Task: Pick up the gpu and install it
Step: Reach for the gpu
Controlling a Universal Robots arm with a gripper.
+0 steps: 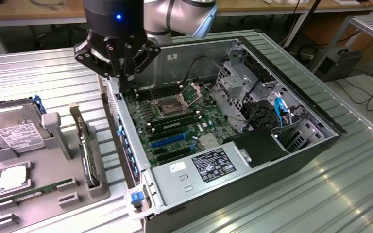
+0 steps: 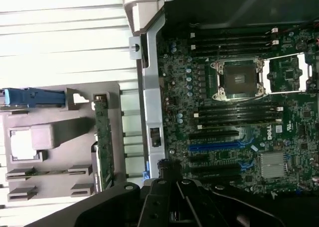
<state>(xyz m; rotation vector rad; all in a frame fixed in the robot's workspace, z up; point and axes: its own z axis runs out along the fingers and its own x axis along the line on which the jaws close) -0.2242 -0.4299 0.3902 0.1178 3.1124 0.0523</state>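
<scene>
- While I watch remotely, the open computer case (image 1: 303, 160) lies flat with its motherboard (image 1: 173, 121) facing up.
- Beside it, on the exterior view's left, sits a gray parts holder (image 1: 50, 167).
- My gripper (image 1: 120, 77) hovers over the case wall nearest that holder; I cannot tell whether it is parted or closed.
- The gpu (image 1: 86, 150) stands on edge in the holder.

Green motherboard (image 2: 180, 100), blue slot (image 2: 214, 148)

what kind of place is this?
Probably a robotics lab bench for PC assembly: an open computer tower on a ribbed metal table, a grey fixture tray holding the gpu and a hard drive, wooden workbenches behind.
</scene>
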